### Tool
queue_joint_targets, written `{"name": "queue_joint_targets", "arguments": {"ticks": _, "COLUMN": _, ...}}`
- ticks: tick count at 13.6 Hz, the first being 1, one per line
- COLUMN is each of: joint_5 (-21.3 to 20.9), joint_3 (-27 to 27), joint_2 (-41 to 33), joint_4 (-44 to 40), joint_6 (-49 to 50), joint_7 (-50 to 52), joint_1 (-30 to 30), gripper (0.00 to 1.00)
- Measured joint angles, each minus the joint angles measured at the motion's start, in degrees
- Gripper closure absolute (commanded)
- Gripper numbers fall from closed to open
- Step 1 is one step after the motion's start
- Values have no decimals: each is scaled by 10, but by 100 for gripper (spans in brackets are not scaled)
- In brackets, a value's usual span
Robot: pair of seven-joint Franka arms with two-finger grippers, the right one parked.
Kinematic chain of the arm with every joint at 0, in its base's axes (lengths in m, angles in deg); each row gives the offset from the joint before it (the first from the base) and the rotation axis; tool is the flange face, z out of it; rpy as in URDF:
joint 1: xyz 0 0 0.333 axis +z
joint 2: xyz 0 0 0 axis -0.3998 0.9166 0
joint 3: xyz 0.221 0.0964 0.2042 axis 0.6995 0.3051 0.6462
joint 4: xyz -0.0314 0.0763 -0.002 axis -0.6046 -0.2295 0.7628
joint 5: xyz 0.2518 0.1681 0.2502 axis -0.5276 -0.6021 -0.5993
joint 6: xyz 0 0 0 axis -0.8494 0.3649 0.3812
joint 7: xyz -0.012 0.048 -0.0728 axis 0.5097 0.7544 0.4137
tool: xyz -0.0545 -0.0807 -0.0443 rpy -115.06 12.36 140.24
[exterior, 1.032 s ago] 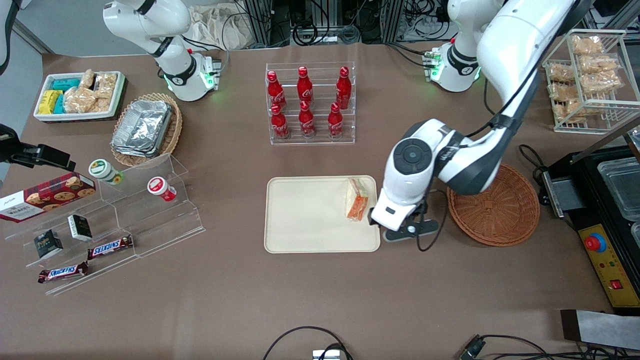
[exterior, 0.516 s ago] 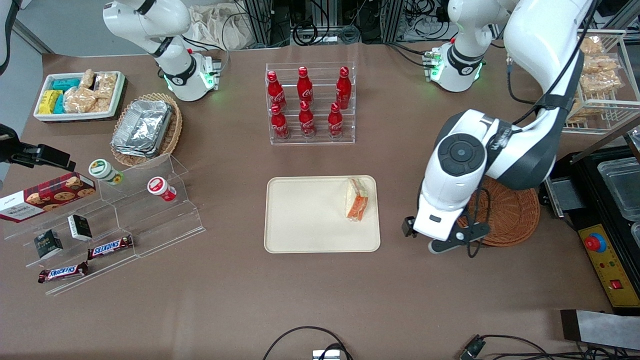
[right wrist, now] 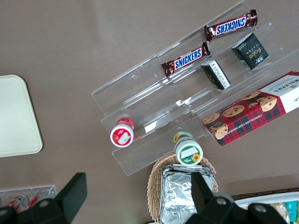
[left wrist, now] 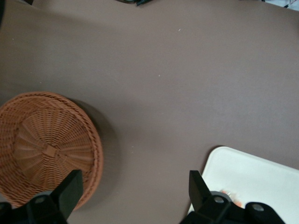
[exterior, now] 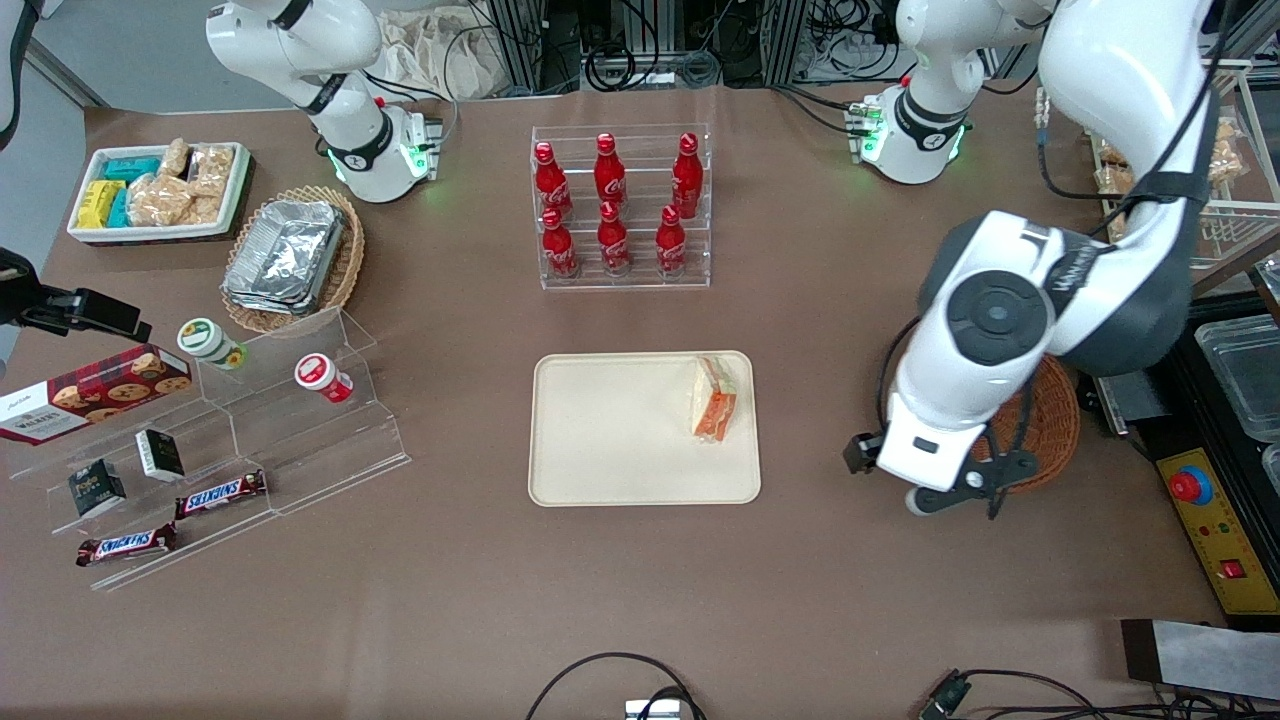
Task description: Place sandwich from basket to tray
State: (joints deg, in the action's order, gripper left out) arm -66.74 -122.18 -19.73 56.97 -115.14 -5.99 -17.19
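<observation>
Cream tray (exterior: 620,440) holds the sandwich (exterior: 714,400) — open pincer (left wrist: 133,196) well apart.

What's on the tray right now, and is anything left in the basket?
The sandwich lies on the tray, near the edge toward the working arm. The basket shows only its bare woven base, though the open gripper, hovering above the table between them, hides part of its rim.

A: What lies between the tray (exterior: 640,470) and the basket (exterior: 1050,440)?

B: Bare brown table (left wrist: 187,84); nothing stands there. The gripper (left wrist: 133,193) hangs over that strip, fingers spread apart with only table between them.

A: And on the tray itself?

B: The sandwich (exterior: 714,400) sits against the edge nearest the basket; the rest is bare. The bottle rack (exterior: 620,208) stands farther from the front camera, well apart.
</observation>
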Motion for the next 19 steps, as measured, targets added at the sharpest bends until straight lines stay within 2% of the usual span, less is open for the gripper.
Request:
{"name": "queue_joint_targets", "arguments": {"ticks": 4, "joint_5": 61, "joint_3": 15, "joint_2": -37, "joint_4": -3, "joint_6": 16, "joint_7": -106, "joint_1": 45, "gripper": 0}}
{"name": "queue_joint_targets", "arguments": {"ticks": 9, "joint_5": 155, "joint_3": 150, "joint_2": -111, "joint_4": 20, "joint_6": 34, "joint_7": -250, "joint_1": 13, "gripper": 0}}
{"name": "queue_joint_targets", "arguments": {"ticks": 14, "joint_5": 169, "joint_3": 245, "joint_2": -185, "joint_4": 68, "joint_6": 71, "joint_7": -377, "joint_1": -19, "gripper": 0}}
{"name": "queue_joint_targets", "arguments": {"ticks": 19, "joint_5": 183, "joint_3": 293, "joint_2": -241, "joint_4": 109, "joint_6": 77, "joint_7": -400, "joint_1": -40, "gripper": 0}}
